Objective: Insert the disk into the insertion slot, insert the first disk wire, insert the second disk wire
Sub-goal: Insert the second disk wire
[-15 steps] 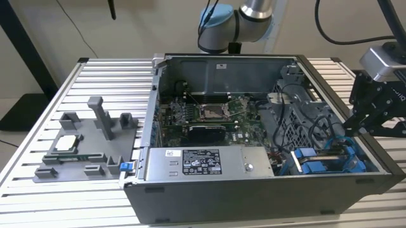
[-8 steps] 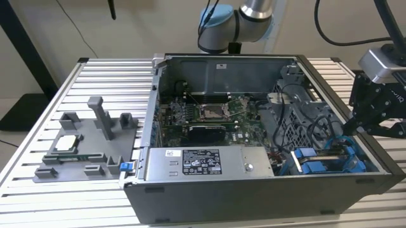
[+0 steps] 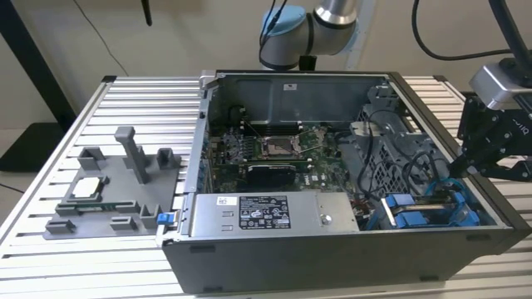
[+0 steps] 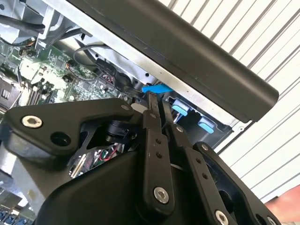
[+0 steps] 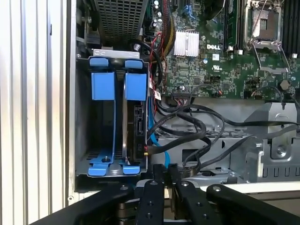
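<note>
The disk (image 5: 137, 126) stands on edge in its blue carrier (image 5: 135, 86) inside the insertion slot (image 5: 82, 122), a grey bay with blue fittings at the near corner of the case on the exterior view's right (image 3: 420, 212). A thin blue disk wire (image 5: 151, 129) runs along the disk's connector edge and up to my gripper (image 5: 166, 169). My gripper (image 3: 460, 169) hangs over that side wall of the case. Its fingers (image 4: 151, 117) are pressed nearly together, with the blue wire's end (image 4: 152, 88) at their tips.
Black cables (image 5: 187, 124) loop beside the bay over a grey bracket. A perforated cage (image 5: 119, 18), the motherboard (image 3: 275, 149) and a labelled power-supply box (image 3: 266, 215) lie inside the case. A grey fixture (image 3: 116, 187) with parts sits on the slatted table at the exterior view's left.
</note>
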You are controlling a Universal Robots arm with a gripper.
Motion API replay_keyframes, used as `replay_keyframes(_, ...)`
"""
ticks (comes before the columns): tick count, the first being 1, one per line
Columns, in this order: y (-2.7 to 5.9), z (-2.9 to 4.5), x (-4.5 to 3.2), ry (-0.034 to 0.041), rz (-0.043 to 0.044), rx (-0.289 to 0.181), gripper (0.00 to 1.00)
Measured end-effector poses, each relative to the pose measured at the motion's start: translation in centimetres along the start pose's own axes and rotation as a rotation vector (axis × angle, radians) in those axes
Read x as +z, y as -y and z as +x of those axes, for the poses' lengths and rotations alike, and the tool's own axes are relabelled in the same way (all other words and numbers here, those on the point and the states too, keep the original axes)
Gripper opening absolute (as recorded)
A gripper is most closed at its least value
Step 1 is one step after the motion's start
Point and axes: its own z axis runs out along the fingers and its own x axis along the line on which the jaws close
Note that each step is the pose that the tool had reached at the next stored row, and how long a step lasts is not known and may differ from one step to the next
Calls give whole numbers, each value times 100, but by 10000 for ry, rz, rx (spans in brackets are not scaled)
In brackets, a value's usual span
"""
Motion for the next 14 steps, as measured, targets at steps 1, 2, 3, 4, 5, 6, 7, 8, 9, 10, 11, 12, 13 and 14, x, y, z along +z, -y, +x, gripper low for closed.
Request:
replay_keyframes(1,0,-1,-5,0,0,0,0)
replay_keyframes(2,-1,-3,-18,0,0,0,0)
replay_keyframes(3,-4,-7,-36,-1,0,-1,0)
replay_keyframes(4,-10,-13,-56,-2,0,0,0)
replay_keyframes(5,-15,-19,-77,-3,0,0,0)
replay_keyframes(6,-23,-27,-98,-5,0,0,0)
replay_keyframes(7,-33,-36,-118,-8,0,0,0)
replay_keyframes(8,-45,-46,-139,-11,0,0,0)
replay_keyframes(9,-58,-55,-157,-13,1,1,0)
replay_keyframes(10,-72,-63,-175,-16,2,0,0)
replay_keyframes(11,-88,-70,-192,-21,4,0,0)
replay_keyframes(12,-105,-75,-208,-24,7,0,0)
replay_keyframes(13,-124,-79,-221,-29,10,-1,0)
replay_keyframes(14,-144,-81,-232,-33,14,-1,0)
